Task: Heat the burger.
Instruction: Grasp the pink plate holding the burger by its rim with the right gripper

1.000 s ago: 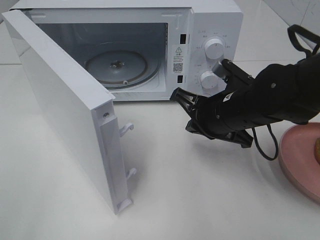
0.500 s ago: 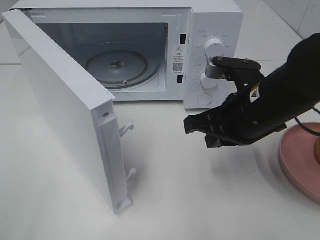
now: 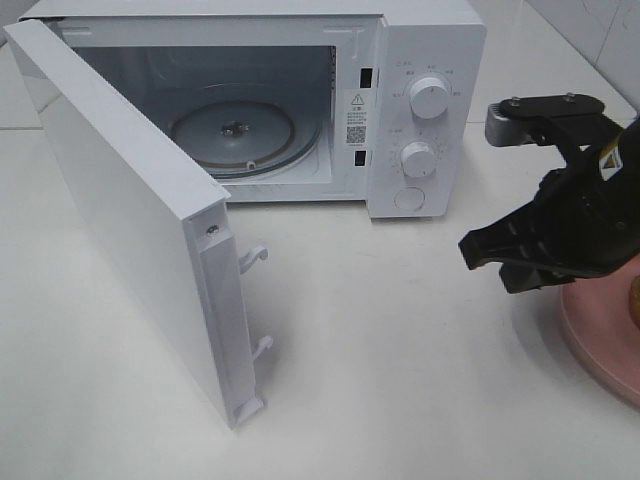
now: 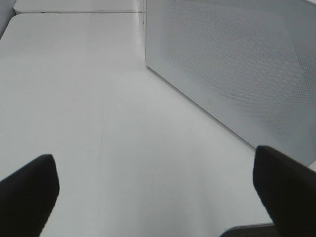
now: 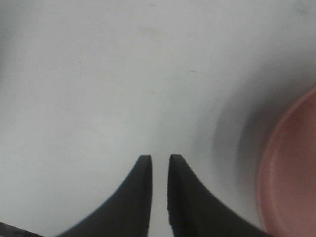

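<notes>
The left jaws hang high over the table (image 4: 98, 98), spread wide apart with nothing between them. Only their two dark tips show in the left wrist view, and the exterior camera does not catch this arm at all. Just ahead of them stands the perforated face of the microwave door (image 4: 237, 64).

Seen from above, that door (image 3: 130, 210) is swung fully open toward the front left. The white microwave (image 3: 425, 30) behind it has its cavity exposed, with the glass turntable (image 3: 235, 135) lying bare inside. On the control panel sit the upper knob (image 3: 428, 98), the lower knob (image 3: 417, 160) and a round button (image 3: 408, 199).

The right arm (image 3: 590, 215) reaches in from the right edge, held above the table in front of the panel and to its right, its wrist tipped so the black jaws point left and slightly down. The right jaws stand only a narrow slit apart and grip nothing. They are over the bare table just left of the pink plate (image 3: 590, 335).

The burger (image 3: 635, 300) rests on that plate at the far right (only a golden-brown sliver shows at the frame's edge).
</notes>
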`<state>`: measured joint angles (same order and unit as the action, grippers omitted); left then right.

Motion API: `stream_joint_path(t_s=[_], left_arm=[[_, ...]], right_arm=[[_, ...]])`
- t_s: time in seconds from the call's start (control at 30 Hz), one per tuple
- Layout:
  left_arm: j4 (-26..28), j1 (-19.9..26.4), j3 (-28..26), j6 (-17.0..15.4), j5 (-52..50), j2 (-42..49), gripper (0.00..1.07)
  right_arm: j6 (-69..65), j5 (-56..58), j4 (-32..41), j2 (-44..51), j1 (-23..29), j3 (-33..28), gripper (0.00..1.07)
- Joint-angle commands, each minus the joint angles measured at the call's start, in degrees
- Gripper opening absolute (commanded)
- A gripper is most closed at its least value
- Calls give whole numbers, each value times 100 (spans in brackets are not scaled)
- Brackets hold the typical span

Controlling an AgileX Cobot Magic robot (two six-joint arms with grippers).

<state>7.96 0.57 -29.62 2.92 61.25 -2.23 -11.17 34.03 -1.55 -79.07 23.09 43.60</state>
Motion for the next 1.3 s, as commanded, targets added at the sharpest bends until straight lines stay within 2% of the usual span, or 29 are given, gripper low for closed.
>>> stream_joint_path(t_s=[0.03,0.07,0.1,0.13,0.17,0.2,0.23,0.27,0.3,0.33,0.37,1.3], left_arm=[[23,23,6,-6,-17,-6,101],[23,23,6,-6,-17,-6,101],[23,23,6,-6,-17,-6,101],[23,23,6,-6,-17,-6,101],[23,23,6,-6,-17,-6,101],[23,23,6,-6,-17,-6,101],[23,23,6,-6,-17,-6,101],[23,23,6,-6,-17,-6,101],[23,23,6,-6,-17,-6,101],[23,23,6,-6,-17,-6,101],[23,23,6,-6,-17,-6,101],[23,23,6,-6,-17,-6,101]], right_arm=[[126,229,-350,46,-441,6,34],[126,229,-418,46,-533,6,41],[126,229,-418,46,-533,6,41],[132,206,-602,46,-665,6,59],[149,206,-688,46,-716,6,67],[149,206,-688,46,-716,6,67],[155,206,-882,46,-831,6,82],[155,206,-985,46,-888,6,89],[155,206,-985,46,-888,6,89],[149,229,-1066,29,-985,6,98],[120,264,-1003,-29,-1043,6,101],[-109,-29,-842,-1748,-1043,6,92]])
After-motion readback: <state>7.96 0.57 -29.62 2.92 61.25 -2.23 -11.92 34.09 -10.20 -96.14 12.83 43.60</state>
